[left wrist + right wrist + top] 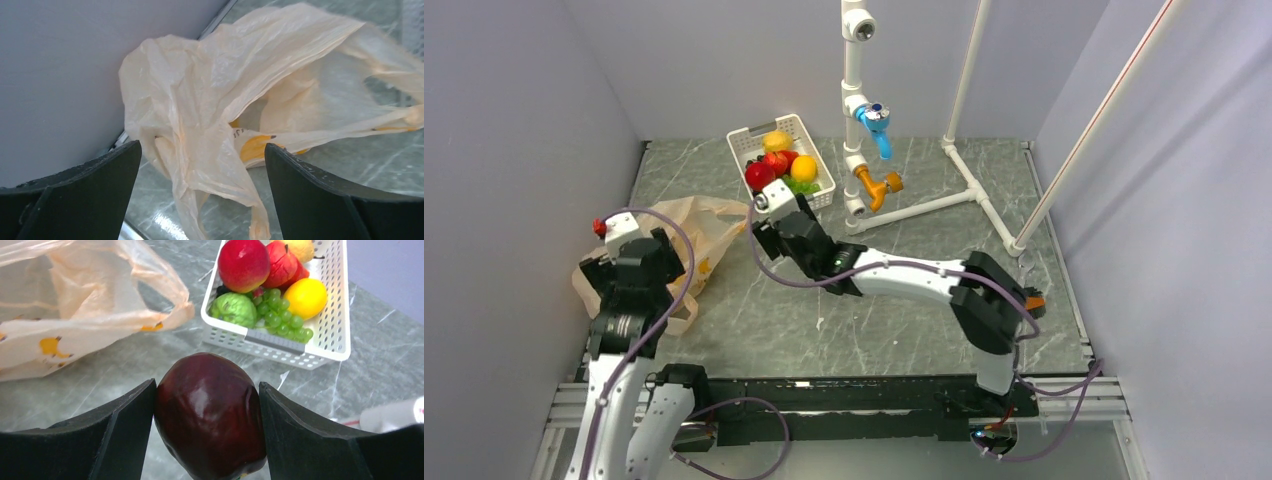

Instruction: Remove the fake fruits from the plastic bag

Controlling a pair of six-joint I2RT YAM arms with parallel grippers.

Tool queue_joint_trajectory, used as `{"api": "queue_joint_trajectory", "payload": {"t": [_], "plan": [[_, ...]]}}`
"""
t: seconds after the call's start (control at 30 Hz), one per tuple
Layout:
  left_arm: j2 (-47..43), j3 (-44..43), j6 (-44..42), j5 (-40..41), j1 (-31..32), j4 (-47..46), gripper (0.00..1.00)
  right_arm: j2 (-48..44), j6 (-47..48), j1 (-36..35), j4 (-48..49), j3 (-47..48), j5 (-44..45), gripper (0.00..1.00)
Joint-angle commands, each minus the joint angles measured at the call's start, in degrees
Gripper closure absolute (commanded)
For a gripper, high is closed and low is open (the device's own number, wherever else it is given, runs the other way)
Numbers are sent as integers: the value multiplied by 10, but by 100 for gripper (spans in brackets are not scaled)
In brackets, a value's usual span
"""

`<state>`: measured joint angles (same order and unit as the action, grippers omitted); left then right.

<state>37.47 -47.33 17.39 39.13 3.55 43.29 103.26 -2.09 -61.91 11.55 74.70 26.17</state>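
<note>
Left arm: it stands up from its base at the near left, wrist tipped over the near end of the plastic bag (709,222), which lies crumpled on the table (904,300) against the left wall (60,75). The left gripper (202,150) has its jaws spread wide, gripping nothing; the bag sits beyond and between the fingers. Right arm: the forearm reaches low and leftward across the table, wrist just short of the white basket (280,347). The right gripper (206,395) is closed against both sides of the dark maroon fruit (210,430), held over the table between bag and basket. The basket contains the red apple (243,264), round green fruit (232,307), green grape bunch (282,317) and a yellow lemon (306,297).
</note>
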Motion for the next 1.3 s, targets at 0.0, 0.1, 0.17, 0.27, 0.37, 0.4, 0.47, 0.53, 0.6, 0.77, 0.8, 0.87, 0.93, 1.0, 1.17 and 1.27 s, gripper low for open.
{"api": "queue_joint_trajectory", "payload": {"t": [0.0,0.1,0.17,0.27,0.37,0.4,0.47,0.53,0.6,0.77,0.8,0.87,0.93,1.0,1.17,1.27], "plan": [[-67,33,-55,-68,1,-91,1,76,64,15,-6,109,55,100],[-76,44,-77,-110,5,-110,0,155,111,25,-16,192,85,98],[-62,41,-82,-119,9,-109,1,200,148,34,-15,243,99,97],[-41,31,-81,-118,11,-102,1,256,186,49,-18,314,111,95],[-39,33,-85,-123,11,-108,1,303,208,66,-21,383,114,93],[-41,34,-86,-125,10,-111,1,316,214,73,-22,400,113,92],[-47,39,-89,-129,11,-116,1,340,220,87,-22,430,105,90],[-47,40,-92,-134,10,-120,1,366,222,101,-30,468,99,88],[-46,39,-93,-137,10,-122,1,393,223,114,-46,507,98,86],[-38,37,-93,-142,10,-122,1,430,191,149,-81,552,79,80],[-39,38,-93,-143,10,-123,1,428,185,154,-79,546,77,76],[-38,38,-94,-144,10,-125,0,427,175,162,-79,537,79,71],[-37,38,-94,-146,10,-127,1,425,161,170,-85,533,75,66],[-34,38,-95,-149,10,-127,1,425,152,173,-94,530,56,55],[-30,38,-96,-149,10,-126,1,424,150,173,-112,540,43,26],[-32,40,-98,-151,10,-129,1,412,147,172,-113,533,38,12]]}}
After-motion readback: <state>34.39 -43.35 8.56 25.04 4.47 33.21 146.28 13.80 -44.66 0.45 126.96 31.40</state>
